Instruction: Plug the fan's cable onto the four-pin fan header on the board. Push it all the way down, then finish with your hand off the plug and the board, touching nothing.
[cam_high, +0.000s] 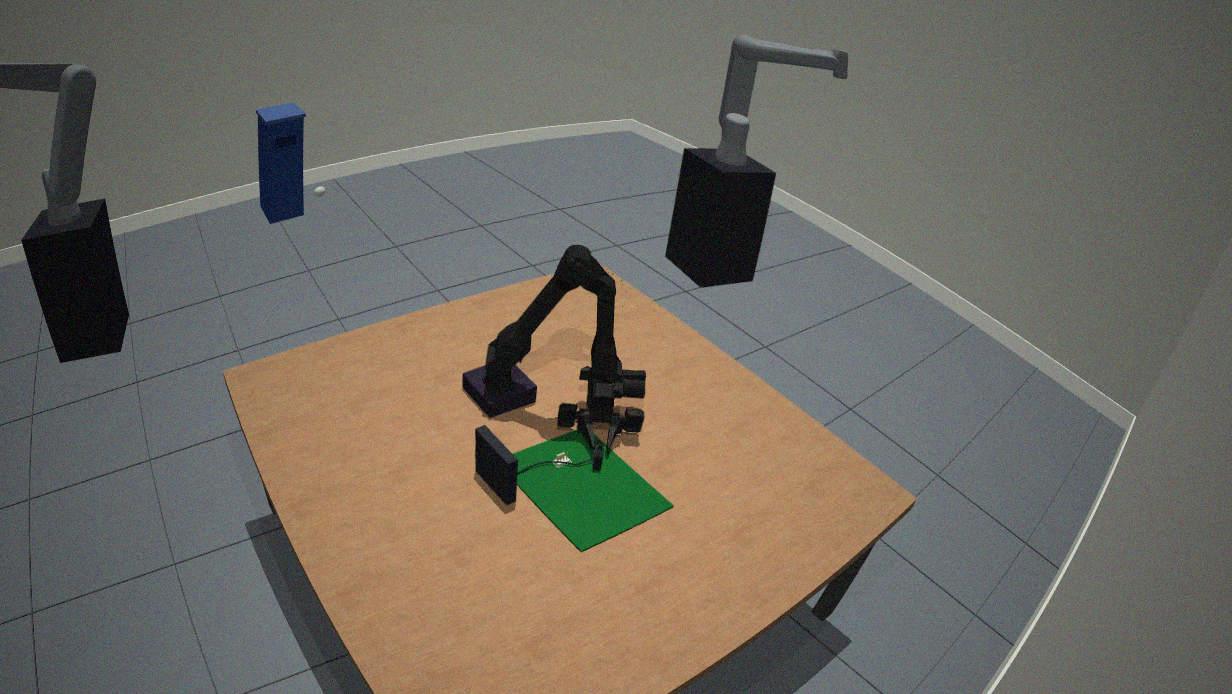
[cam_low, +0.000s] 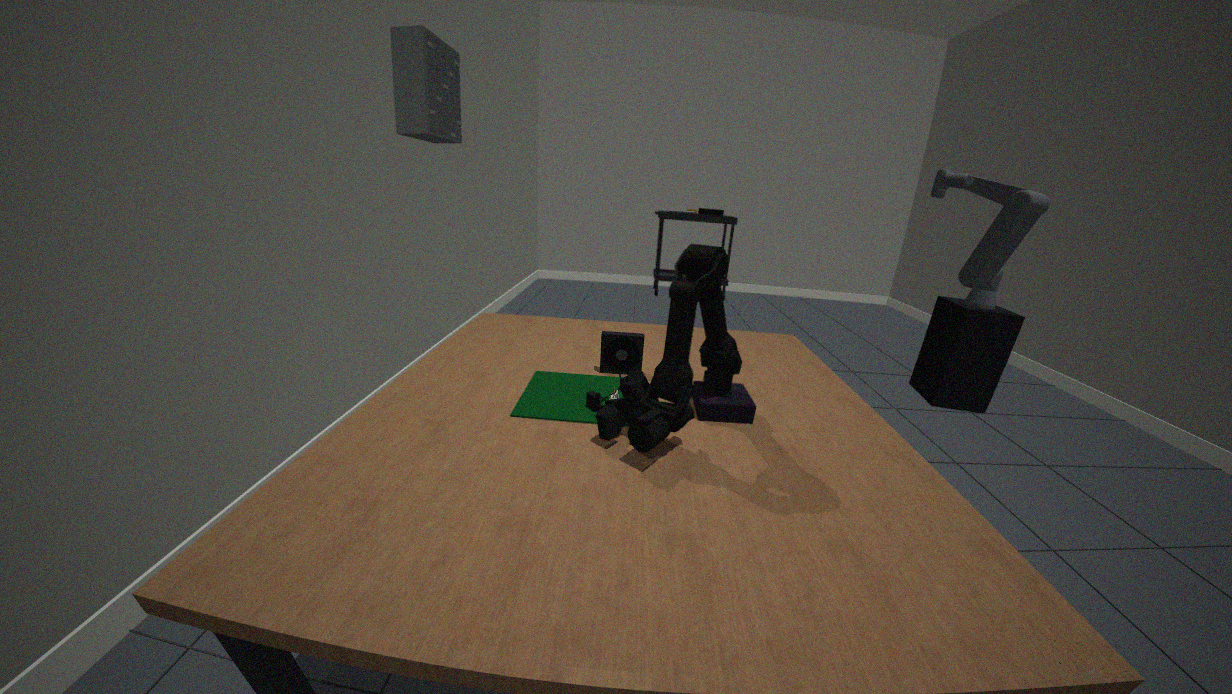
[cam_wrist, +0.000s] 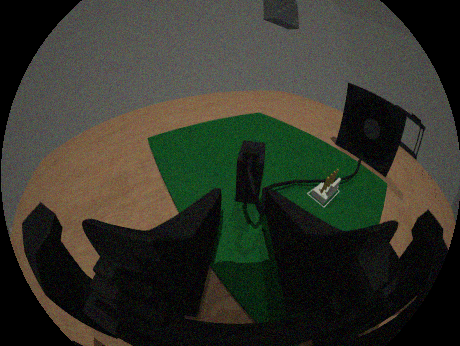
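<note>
My gripper (cam_high: 600, 444) (cam_wrist: 243, 194) is open, its fingertips spread a little, with the black plug (cam_high: 597, 458) (cam_wrist: 251, 170) just beyond the tips and not clasped. The plug looks like a tall dark block over the near part of the green board (cam_high: 594, 512) (cam_low: 556, 396) (cam_wrist: 200, 160); whether it touches the board is unclear. The white four-pin header (cam_high: 562, 460) (cam_wrist: 325, 193) stands to the plug's right in the wrist view, its brass pins bare. The black cable (cam_wrist: 300, 181) passes behind the header to the fan (cam_high: 495, 465) (cam_low: 621, 351) (cam_wrist: 372, 129). The exterior view hides the fingertips.
The fan stands upright beside the board's edge on the wooden table (cam_high: 413, 534) (cam_low: 517, 534). The arm's dark base (cam_high: 499, 392) (cam_low: 724, 403) is behind the board in the top view. Two grey arms on black pedestals (cam_high: 722, 219) (cam_high: 77, 284) stand off the table.
</note>
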